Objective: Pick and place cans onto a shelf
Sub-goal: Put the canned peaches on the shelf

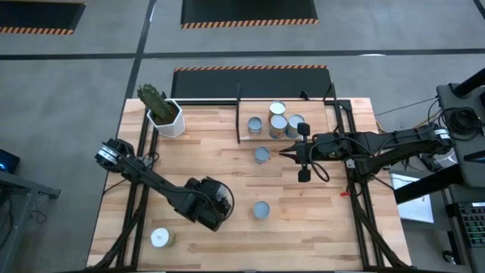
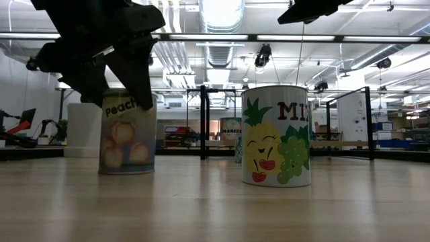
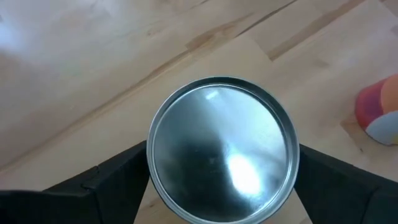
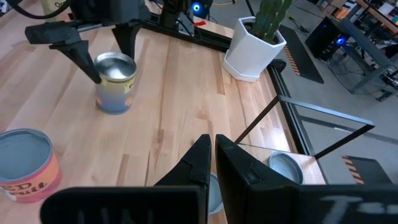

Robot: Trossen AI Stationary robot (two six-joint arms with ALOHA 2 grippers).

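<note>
The left claw [image 4: 107, 53] hangs over a peach-labelled can [image 4: 115, 82] on the front left of the desk [image 1: 318, 220], its fingers [image 3: 109, 177] spread either side of the silvery lid without clasping it; the right claw [image 4: 212, 163] is clenched and empty, near the shelf [image 1: 318, 115] at the back of the desk; four cans [image 1: 276, 121] stand on the shelf; a fifth [image 1: 262, 155] stands just before it, another can with a fruit label [image 2: 277, 136] stands mid-desk, and a white-topped one [image 1: 160, 238] sits at the front left corner; a potted cactus [image 1: 161, 111] stands at the back left.
</note>
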